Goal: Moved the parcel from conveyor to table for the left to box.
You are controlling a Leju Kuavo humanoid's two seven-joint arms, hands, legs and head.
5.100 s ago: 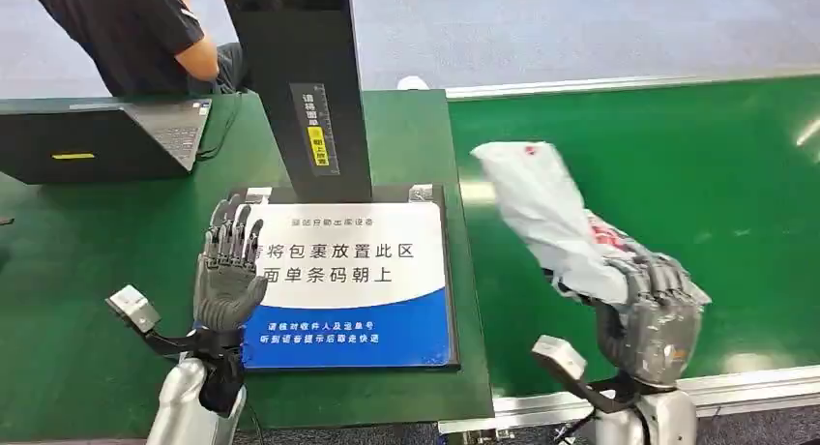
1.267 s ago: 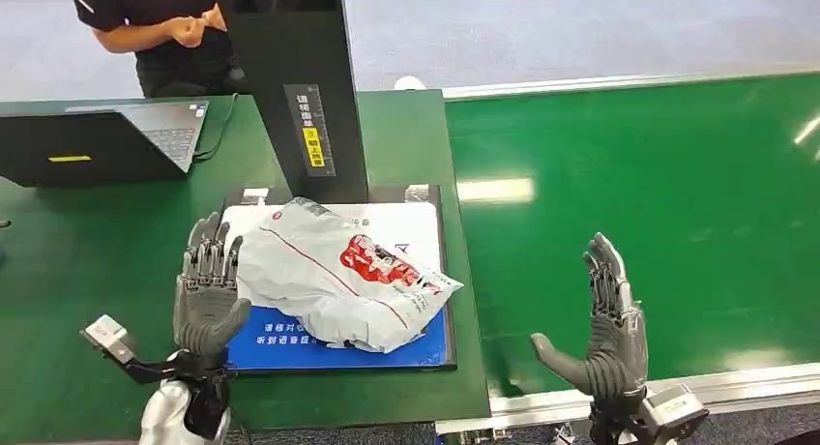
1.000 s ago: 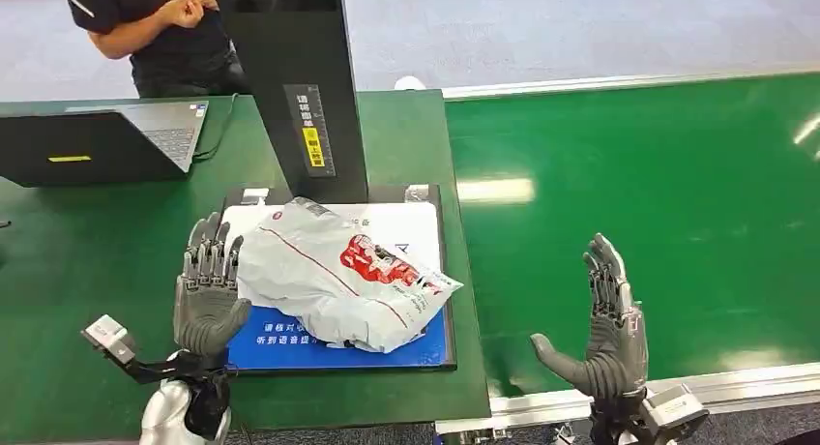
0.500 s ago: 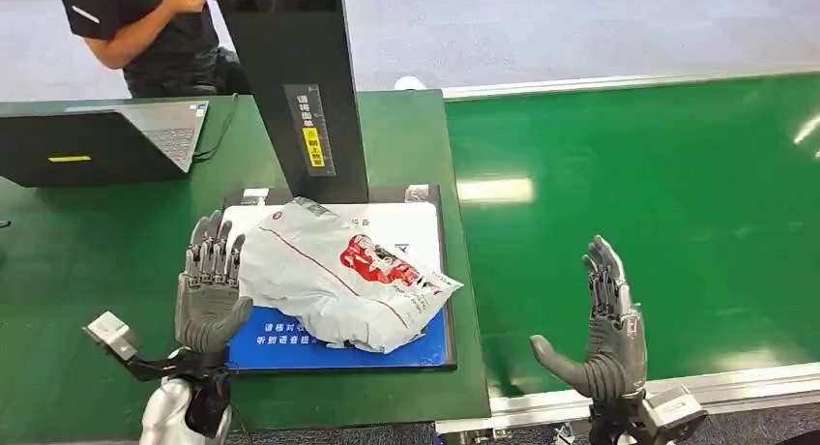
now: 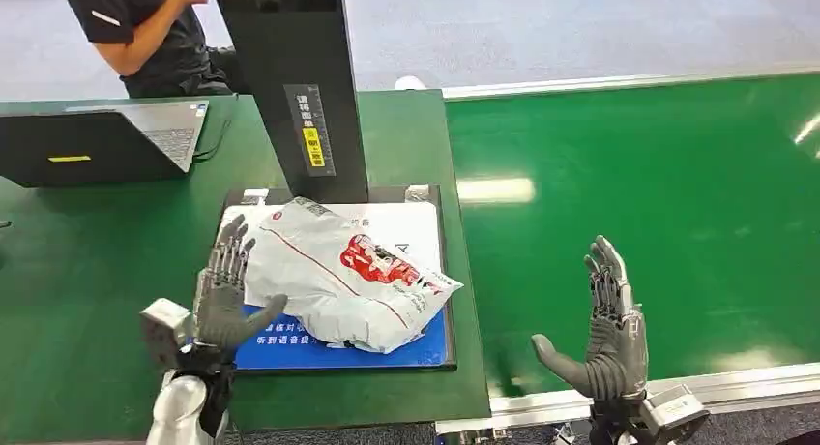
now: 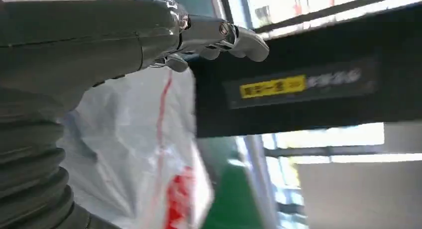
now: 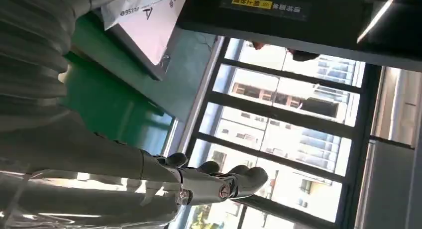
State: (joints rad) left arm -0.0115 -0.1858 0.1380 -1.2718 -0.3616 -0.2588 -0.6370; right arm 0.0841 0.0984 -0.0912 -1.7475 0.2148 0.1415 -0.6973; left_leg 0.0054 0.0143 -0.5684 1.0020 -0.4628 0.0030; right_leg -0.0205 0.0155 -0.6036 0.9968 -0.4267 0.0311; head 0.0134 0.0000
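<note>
Now the left hand (image 5: pixel 228 292) has edged against the parcel (image 5: pixel 340 282).

Open laptop (image 5: pixel 106 140) at bench far-left corner. Black scanner post (image 5: pixel 295 87) w/ yellow label upright behind blue-white placard (image 5: pixel 387 343). Person in dark shirt (image 5: pixel 145 29) behind the laptop.

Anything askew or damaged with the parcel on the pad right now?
The parcel lies crumpled and skewed on the white and blue pad, one corner poking past the pad's conveyor-side edge. No tear or spill is visible. The left hand is beside it, the right hand open and empty.
</note>
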